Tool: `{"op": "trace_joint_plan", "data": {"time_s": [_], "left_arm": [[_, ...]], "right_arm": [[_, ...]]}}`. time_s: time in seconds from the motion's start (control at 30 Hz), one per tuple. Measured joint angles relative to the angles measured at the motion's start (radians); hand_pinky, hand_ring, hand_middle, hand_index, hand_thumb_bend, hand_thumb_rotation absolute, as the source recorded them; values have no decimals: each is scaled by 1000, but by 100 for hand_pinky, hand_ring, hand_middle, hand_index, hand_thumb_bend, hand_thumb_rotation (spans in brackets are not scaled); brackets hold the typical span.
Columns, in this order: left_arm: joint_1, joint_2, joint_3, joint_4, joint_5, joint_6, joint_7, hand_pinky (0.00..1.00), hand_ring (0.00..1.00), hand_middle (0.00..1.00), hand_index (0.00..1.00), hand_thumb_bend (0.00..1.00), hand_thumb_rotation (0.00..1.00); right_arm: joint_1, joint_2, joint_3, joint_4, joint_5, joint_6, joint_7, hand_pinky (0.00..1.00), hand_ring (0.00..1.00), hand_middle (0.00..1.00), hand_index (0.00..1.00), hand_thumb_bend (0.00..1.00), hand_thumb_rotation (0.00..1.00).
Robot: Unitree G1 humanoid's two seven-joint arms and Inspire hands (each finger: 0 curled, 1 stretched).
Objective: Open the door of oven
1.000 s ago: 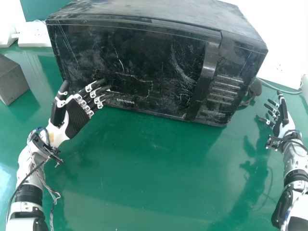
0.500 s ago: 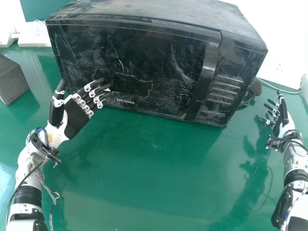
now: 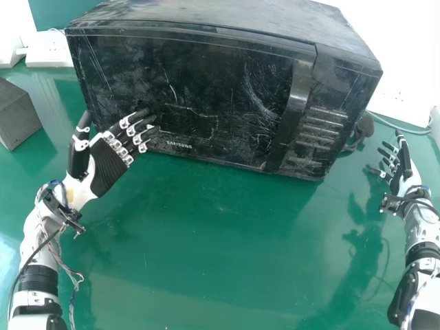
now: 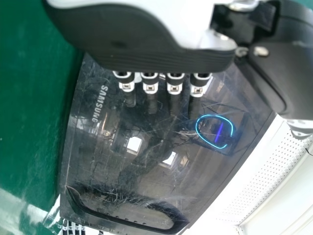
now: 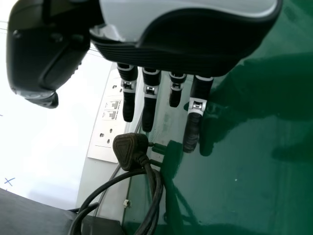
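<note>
Black oven [image 3: 227, 17], door [image 3: 199, 82] shut, sits ahead of the left hand [image 3: 110, 168] and off to its right; from the right hand [image 3: 397, 180] it's ahead-left. Left hand is at the door's lower left corner area, fingers straight and fanned toward the front, thumb wide of them, nothing held. Contact with the door: can't tell. Handle [image 3: 295, 103], a long upright bar, is well apart from the left hand, to its right, and lies between the two hands. Button panel [image 3: 323, 127] just beyond the handle, nearer the right hand. Left wrist view: left hand's fingers point at the glossy door, blue ring reflection [image 4: 215, 131] on it near them.

Right hand is beside the oven, off its right side, fingers loose and spread, thumb apart, nothing held. Black plug [image 5: 129, 149] is near its fingertips, toward the oven, prongs out, thick black cable [image 5: 156, 196] looping from it. White socket panel [image 5: 105, 122] past the plug, farther ahead of the right hand.

Farther out: grey block [image 3: 15, 113] ahead-left of left hand, apart from it. White socket box [image 3: 49, 51] beyond that block. Green table [image 3: 206, 234] below both hands and under the oven.
</note>
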Motion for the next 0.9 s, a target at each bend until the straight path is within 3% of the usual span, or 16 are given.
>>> {"op": "trace_joint_plan", "data": {"time_s": [0.1, 0.2, 0.3, 0.5, 0.63, 0.9], "left_arm": [[0, 0, -3, -15, 0, 0, 4, 87, 100, 99, 94, 100, 88], [0, 0, -8, -27, 1, 0, 15, 92, 100, 99, 93, 100, 88], [0, 0, -21, -32, 9, 0, 32, 91, 100, 99, 93, 100, 88], [0, -1, -25, -66, 16, 6, 63, 87, 99, 100, 95, 100, 87], [1, -1, -28, -109, 18, 14, 88, 90, 99, 100, 96, 100, 88], [12, -1, -42, -208, 20, 67, 134, 89, 99, 99, 93, 100, 87]], "right_arm": [[0, 0, 1, 0, 0, 0, -1, 72, 78, 84, 87, 78, 100], [-1, 1, 1, 0, 0, 2, -4, 66, 75, 82, 86, 79, 100], [-3, 2, 0, 0, 1, 4, -9, 69, 77, 82, 86, 78, 100], [-3, 4, -2, -1, 1, 4, -12, 64, 73, 81, 85, 73, 100], [-3, 4, -4, -1, 2, 4, -11, 59, 71, 79, 84, 76, 100], [-4, 6, -3, -2, 2, 4, -17, 69, 76, 82, 87, 75, 100]]}}
